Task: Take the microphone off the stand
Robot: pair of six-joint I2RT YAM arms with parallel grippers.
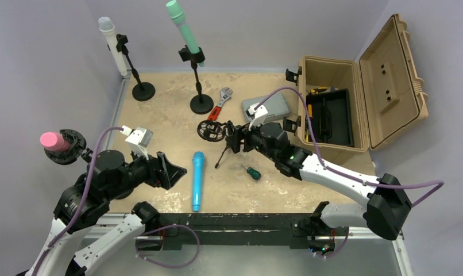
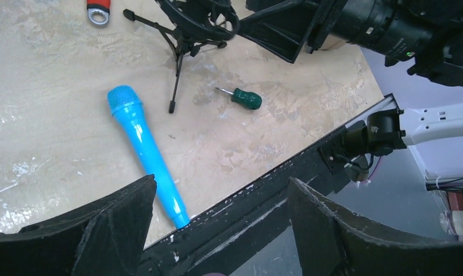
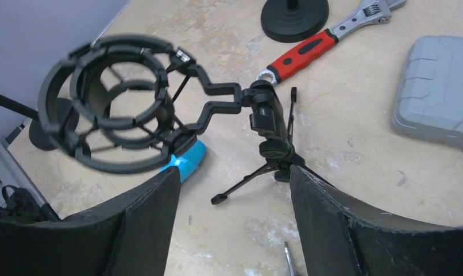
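A blue microphone lies flat on the table, free of any stand; it also shows in the left wrist view, and its head shows in the right wrist view. The black shock-mount tripod stand stands empty just behind it, and its ring holds nothing. My left gripper is open and empty just left of the microphone, with its jaws wide apart over the table. My right gripper is open and empty beside the tripod legs.
A green microphone and a white one sit on tall stands at the back, and a pink one at the left. A red-handled wrench, grey case, green screwdriver and open tan toolbox lie to the right.
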